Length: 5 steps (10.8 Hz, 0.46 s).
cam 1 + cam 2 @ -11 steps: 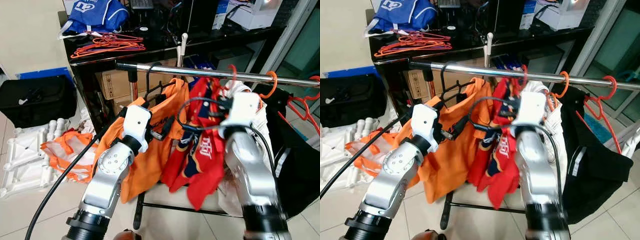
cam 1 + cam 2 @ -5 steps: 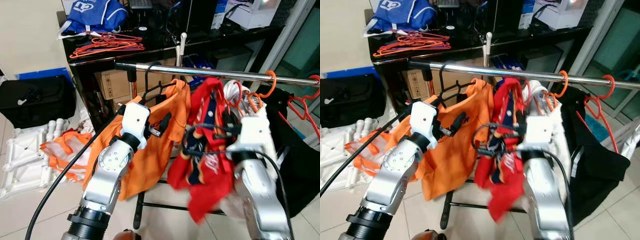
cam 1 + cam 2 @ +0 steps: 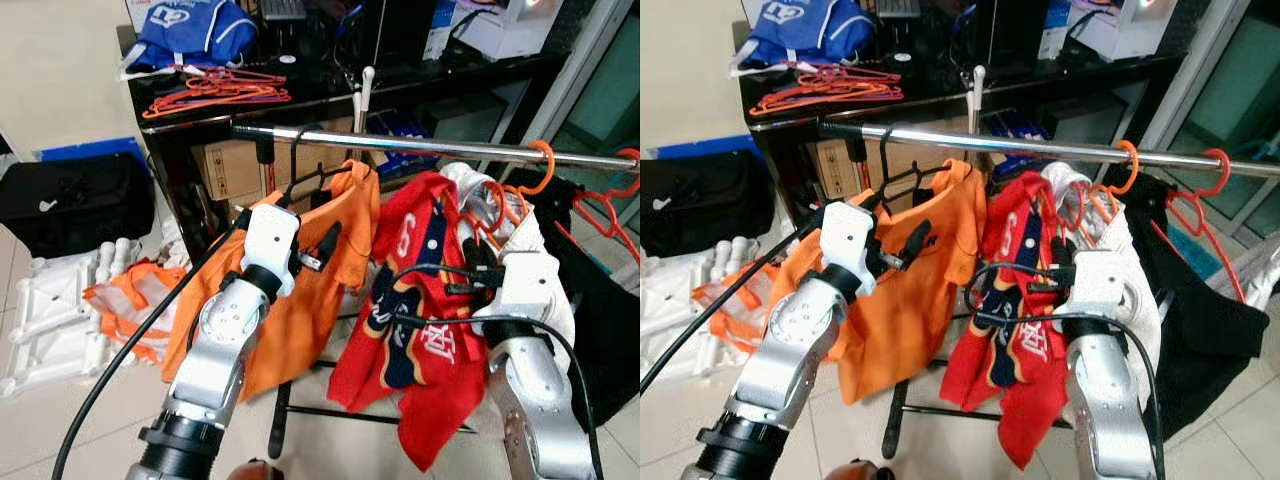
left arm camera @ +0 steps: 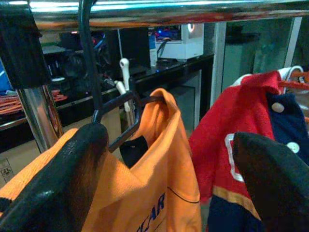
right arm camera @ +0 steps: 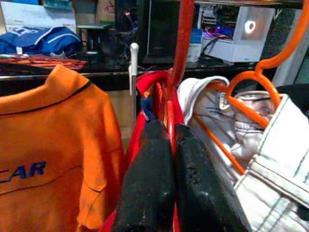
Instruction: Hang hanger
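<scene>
My right gripper point(image 5: 166, 179) is clamped on the red hanger point(image 5: 182, 53), and it is below the rail point(image 3: 420, 146), so the red jersey point(image 3: 415, 320) isn't hung yet. My left gripper point(image 4: 164, 179) stays spread beside the orange shirt point(image 3: 300, 290), already hanging.

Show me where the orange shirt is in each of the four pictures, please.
Left eye view: orange shirt, below the rail, beside the left gripper.
Right eye view: orange shirt, left of the red jersey.
Left wrist view: orange shirt, on a black hanger.
Right wrist view: orange shirt, beside the right gripper.
Shared landmark: the red jersey.
</scene>
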Motion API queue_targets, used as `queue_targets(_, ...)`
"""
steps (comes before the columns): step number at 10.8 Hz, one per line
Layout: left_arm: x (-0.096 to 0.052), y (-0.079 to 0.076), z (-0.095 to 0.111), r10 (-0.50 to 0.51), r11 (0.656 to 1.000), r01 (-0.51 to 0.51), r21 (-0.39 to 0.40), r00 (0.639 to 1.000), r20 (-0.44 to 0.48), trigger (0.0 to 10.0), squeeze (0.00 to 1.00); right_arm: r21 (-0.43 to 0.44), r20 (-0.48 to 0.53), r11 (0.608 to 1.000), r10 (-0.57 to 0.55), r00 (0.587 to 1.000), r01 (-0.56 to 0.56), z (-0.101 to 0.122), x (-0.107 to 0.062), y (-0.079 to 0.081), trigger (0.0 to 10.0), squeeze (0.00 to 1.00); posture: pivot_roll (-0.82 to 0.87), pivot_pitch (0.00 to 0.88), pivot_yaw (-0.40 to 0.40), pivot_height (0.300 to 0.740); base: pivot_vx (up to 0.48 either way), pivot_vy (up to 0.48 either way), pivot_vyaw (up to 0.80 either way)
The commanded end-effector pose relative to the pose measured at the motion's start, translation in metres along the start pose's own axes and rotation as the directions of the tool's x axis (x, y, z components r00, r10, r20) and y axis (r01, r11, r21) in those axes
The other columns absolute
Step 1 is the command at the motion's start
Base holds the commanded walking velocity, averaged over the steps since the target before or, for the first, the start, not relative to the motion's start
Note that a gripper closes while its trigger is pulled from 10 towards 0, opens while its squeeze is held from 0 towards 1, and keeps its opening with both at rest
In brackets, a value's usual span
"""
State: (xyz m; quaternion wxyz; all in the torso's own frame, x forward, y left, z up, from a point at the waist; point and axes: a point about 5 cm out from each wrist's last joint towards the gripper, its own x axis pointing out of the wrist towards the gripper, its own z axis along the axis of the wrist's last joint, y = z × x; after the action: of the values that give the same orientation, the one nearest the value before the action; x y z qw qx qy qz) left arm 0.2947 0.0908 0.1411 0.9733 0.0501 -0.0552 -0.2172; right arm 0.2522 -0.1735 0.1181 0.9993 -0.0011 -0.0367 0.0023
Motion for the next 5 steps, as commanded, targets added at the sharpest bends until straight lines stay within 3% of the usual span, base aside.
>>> queue_targets(1, 0.0046, 0.0025, 0.003, 0.019, 1.0, -0.019, 0.013, 1.0, 0.005, 10.0, 0.0, 0.017, 0.051, 1.0, -0.004, 0.999, 0.003, 0.0096, 0.0065, 0.003, 0.0, 0.0, -0.01, 0.0, 0.017, 0.74, 0.0, 0.0, 0.0)
queue_targets(3, 0.0055, 0.0028, 0.0033, 0.028, 1.0, -0.028, 0.008, 1.0, 0.01, 10.0, 0.0, 0.028, 0.053, 1.0, 0.0, 0.999, -0.002, 0.0104, 0.0094, 0.0038, 0.0, 0.0, -0.01, 0.0, 0.014, 0.74, -0.272, -0.276, 0.0)
queue_targets(5, 0.0062, 0.0034, 0.0039, 0.039, 0.999, -0.039, 0.004, 0.999, 0.017, 10.0, 0.0, 0.031, 0.056, 0.999, 0.004, 0.998, -0.006, 0.0111, 0.0129, 0.0039, 0.0, 0.0, -0.01, 0.0, 0.011, 0.74, 0.0, -0.279, 0.0)
